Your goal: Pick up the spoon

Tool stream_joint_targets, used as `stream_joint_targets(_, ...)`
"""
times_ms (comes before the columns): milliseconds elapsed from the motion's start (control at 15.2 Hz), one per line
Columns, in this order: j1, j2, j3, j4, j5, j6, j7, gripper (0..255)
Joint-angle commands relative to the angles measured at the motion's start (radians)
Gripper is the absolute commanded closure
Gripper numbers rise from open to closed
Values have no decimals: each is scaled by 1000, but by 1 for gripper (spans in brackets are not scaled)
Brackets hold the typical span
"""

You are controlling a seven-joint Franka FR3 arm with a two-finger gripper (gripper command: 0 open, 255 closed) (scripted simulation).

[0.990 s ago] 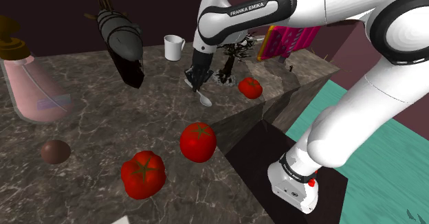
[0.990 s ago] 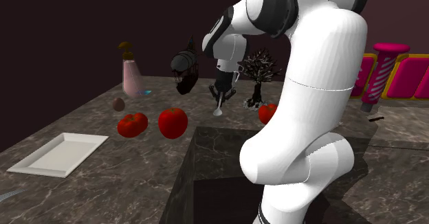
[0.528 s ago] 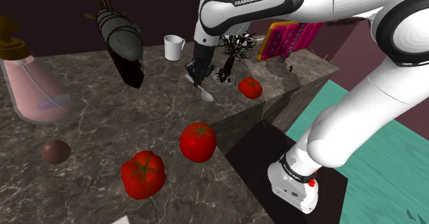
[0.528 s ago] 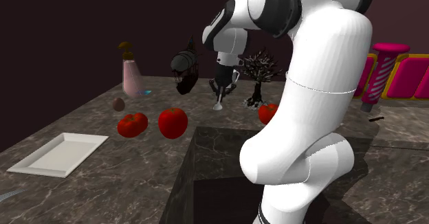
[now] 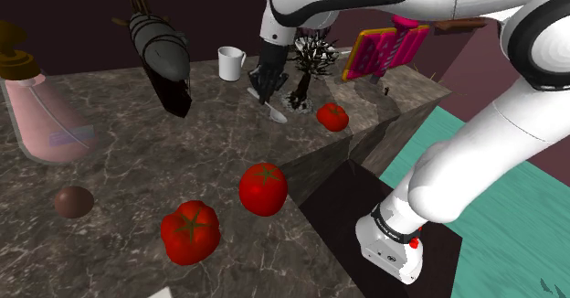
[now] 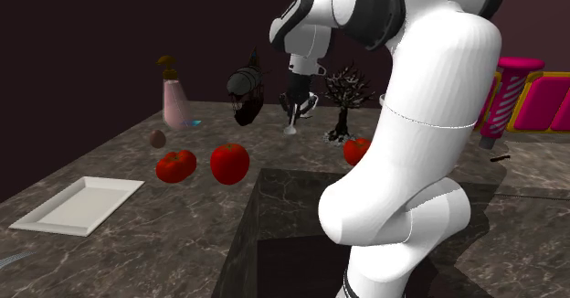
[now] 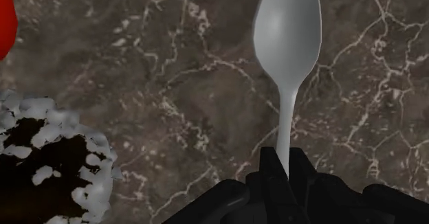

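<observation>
Gripper (image 5: 266, 84) clamped shut on the thin handle of a pale grey spoon (image 5: 275, 114). The spoon is held roughly level in the fingers over the dark marble tabletop (image 5: 119, 159) (the wrist view has the bowl set against veined stone). It sits between a white mug (image 5: 230, 63) and a small dark tree ornament (image 5: 306, 68). A small tomato (image 5: 332, 116) lies near. A large tomato (image 5: 263, 188) lies well apart, toward the tabletop's front edge.

The spoon (image 7: 287, 37) handle's end is hidden inside the gripper (image 7: 287, 166); well apart from the spoon, a red tomato (image 7: 5, 16) is cut off at the edge.
</observation>
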Motion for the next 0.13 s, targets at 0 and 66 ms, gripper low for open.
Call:
stream_joint_targets(0,1,-5,1,14,-1,-19,6,255)
stream_joint_targets(66,1,-4,1,14,-1,-19,6,255)
